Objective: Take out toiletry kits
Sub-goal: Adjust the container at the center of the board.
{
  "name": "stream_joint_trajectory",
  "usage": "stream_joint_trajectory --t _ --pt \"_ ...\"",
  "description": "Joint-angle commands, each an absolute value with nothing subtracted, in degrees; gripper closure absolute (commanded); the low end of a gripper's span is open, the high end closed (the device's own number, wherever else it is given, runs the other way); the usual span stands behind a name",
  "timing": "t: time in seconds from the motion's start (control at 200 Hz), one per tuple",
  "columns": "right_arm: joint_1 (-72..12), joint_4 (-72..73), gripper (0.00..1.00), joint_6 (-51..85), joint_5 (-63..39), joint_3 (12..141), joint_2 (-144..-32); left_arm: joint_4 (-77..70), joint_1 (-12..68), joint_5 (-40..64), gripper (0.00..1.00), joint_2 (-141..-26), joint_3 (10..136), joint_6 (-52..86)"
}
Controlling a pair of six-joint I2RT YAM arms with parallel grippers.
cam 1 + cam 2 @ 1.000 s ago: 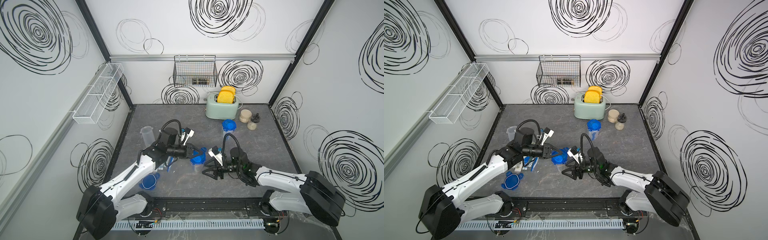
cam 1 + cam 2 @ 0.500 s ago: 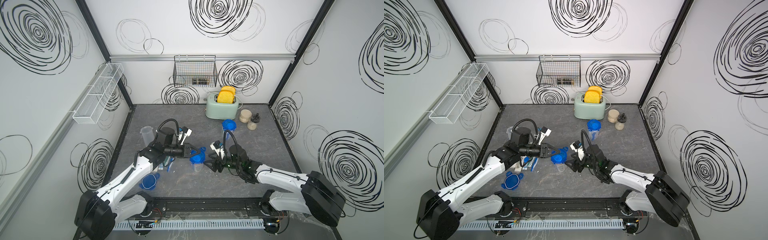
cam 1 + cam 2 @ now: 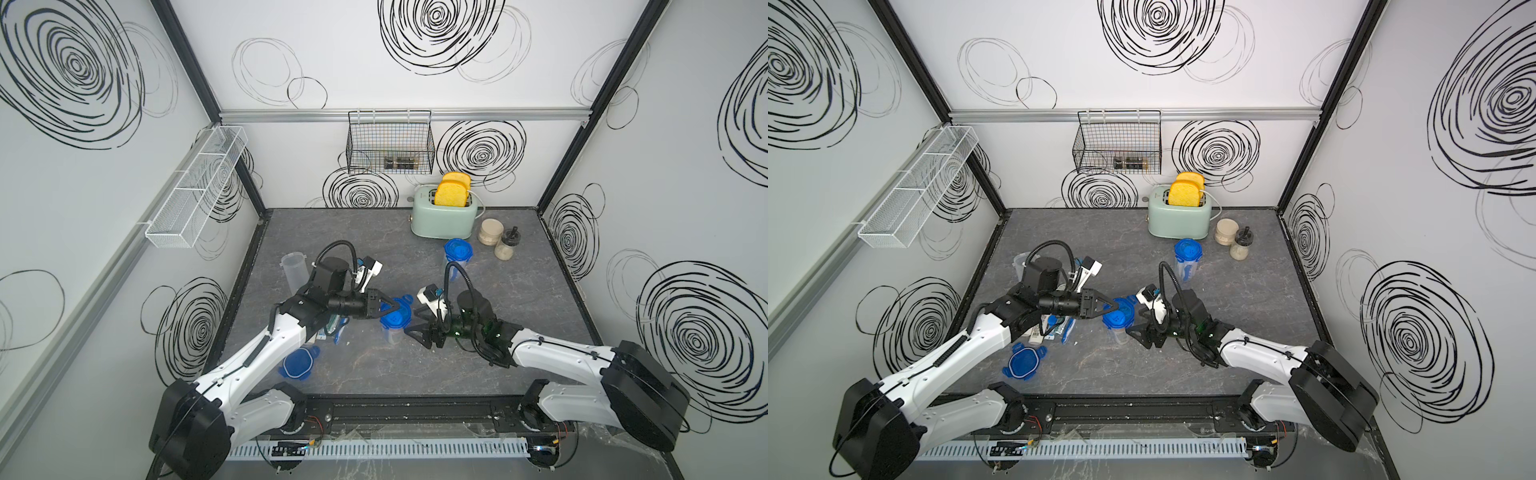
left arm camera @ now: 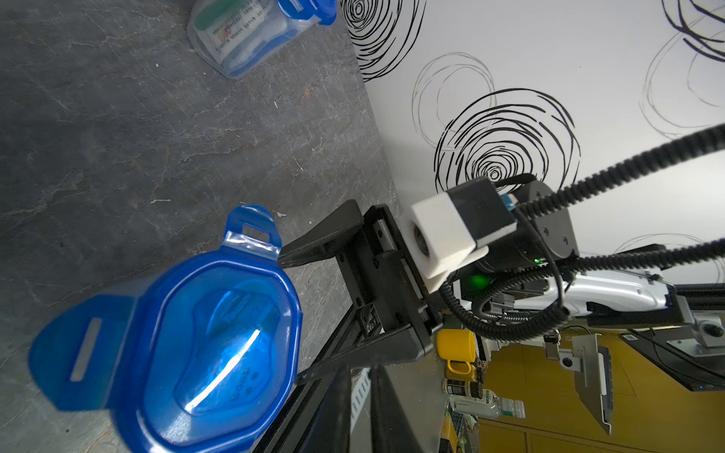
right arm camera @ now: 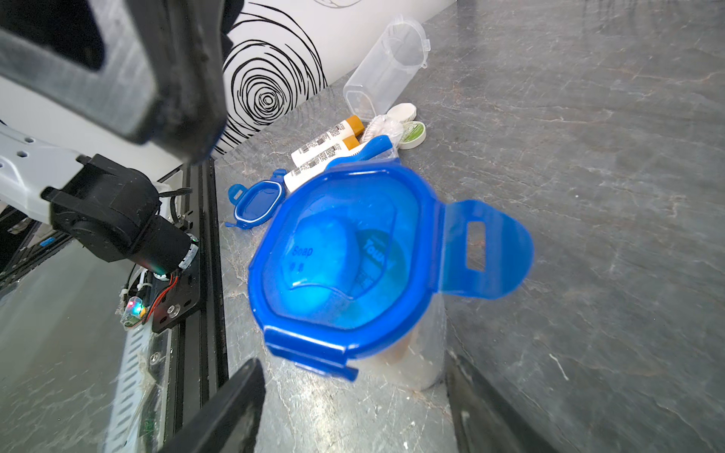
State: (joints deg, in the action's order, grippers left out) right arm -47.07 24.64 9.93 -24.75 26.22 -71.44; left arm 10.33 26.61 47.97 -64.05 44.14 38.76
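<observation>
Right end effector (image 3: 417, 326) now spreads its jaws wider beside the blue-lidded container (image 3: 393, 328) at centre frame. Left end effector (image 3: 394, 308) stays closed at its lid. Unpacked toiletry kits (image 3: 1054, 326) lie on the worktop (image 3: 498, 266), left of centre.

Overhead pair, wrist close-ups
We look down on the grey table (image 3: 540, 270); wrist views closely share one blue-lidded clear container (image 4: 219, 345).

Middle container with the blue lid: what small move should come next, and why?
Probably close the right tool on the middle container to steady it. Its jaws stand open facing the clear body, the blue lid sits on top with a clip flap swung out, and the shut left tool is at the lid's edge, placed to lift it.
</observation>
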Motion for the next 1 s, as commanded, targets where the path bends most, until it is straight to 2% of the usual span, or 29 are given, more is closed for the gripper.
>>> stream_joint_trajectory --t 0.0,0.32,0.545,0.876,0.996 --pt "-47.6 25.1 0.25 8.3 -23.3 27.7 -73.1 8.7 26.3 48.9 0.84 -63.2 43.9 38.3" --pt "-47.2 26.2 0.25 10.3 -20.6 27.6 -72.3 9.0 26.2 48.8 0.84 -63.3 43.8 38.1" --pt "-47.5 27.4 0.26 10.3 -23.4 26.9 -71.8 9.2 26.2 48.5 0.84 -63.3 43.8 37.9" --pt "-50.5 27.9 0.13 9.6 -19.4 28.0 -73.7 9.0 26.2 48.5 0.84 -63.2 43.2 37.9" --pt "-51.1 27.3 0.13 10.3 -16.9 28.9 -74.9 8.8 26.2 48.5 0.84 -63.2 42.9 37.9"
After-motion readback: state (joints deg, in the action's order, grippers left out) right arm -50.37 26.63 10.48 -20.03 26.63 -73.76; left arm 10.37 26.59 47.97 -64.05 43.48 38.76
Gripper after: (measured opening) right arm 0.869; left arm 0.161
